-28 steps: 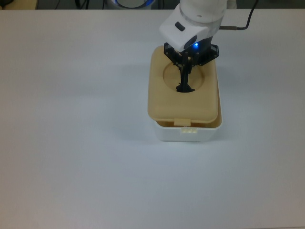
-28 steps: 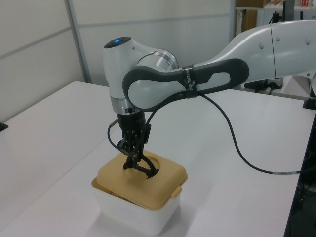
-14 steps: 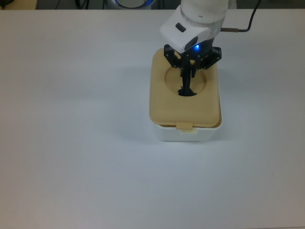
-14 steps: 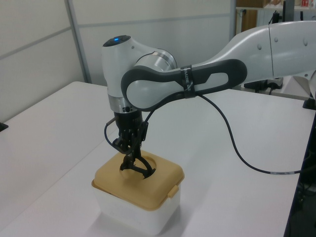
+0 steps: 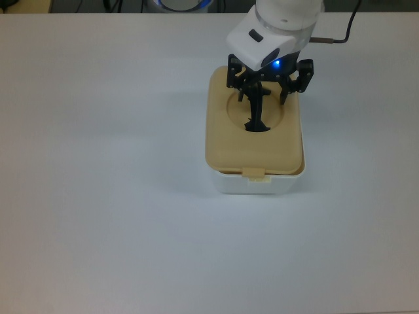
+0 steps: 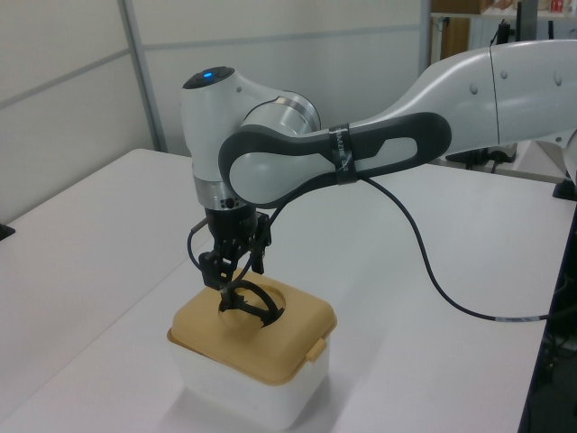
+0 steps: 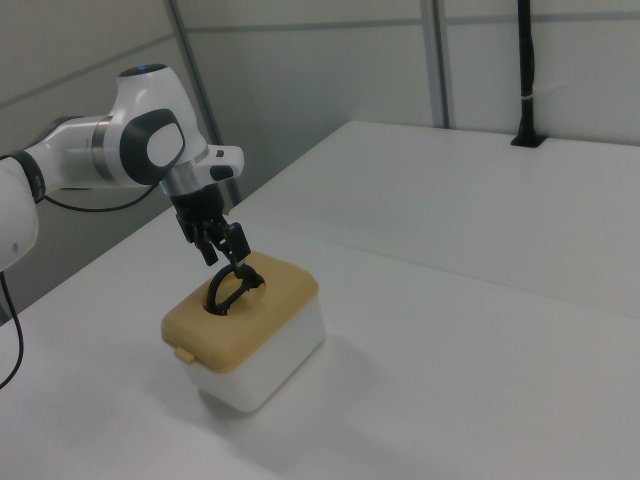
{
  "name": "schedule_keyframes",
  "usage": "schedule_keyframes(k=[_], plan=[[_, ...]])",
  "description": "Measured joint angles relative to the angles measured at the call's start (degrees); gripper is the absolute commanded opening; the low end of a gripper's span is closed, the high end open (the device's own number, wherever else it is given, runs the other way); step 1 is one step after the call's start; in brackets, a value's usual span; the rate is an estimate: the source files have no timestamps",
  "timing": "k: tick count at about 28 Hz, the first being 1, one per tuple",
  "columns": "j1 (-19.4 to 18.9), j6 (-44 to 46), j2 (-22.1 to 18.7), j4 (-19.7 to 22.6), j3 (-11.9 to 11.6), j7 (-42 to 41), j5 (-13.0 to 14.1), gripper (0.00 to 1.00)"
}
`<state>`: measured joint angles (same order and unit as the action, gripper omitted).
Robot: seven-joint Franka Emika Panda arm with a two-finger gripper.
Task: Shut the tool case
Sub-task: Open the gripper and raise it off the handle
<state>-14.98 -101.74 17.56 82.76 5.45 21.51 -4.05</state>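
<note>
One tool case, lid down, runs top-to-bottom in the top view, latch lowermost; the end effector above is spread, empty.

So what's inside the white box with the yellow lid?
That cannot be seen. The beige lid sits flat on the white tub and covers it all. Only the black handle stands up in the lid's round dip, with the open gripper just above it.
</note>
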Motion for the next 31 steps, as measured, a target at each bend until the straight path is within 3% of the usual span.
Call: schedule_keyframes(k=[11, 18, 24, 31], plan=[[0.0, 1.7, -1.4, -1.1, -0.1, -0.2, -0.9, 1.00], [1.0, 10.2, -5.8, -1.6, -0.8, -2.3, -0.9, 1.00], [5.0, 15.5, -9.3, -1.6, -1.1, -6.6, -0.9, 1.00], [11.4, 16.1, -10.6, -1.5, -1.3, -11.7, -0.9, 1.00]])
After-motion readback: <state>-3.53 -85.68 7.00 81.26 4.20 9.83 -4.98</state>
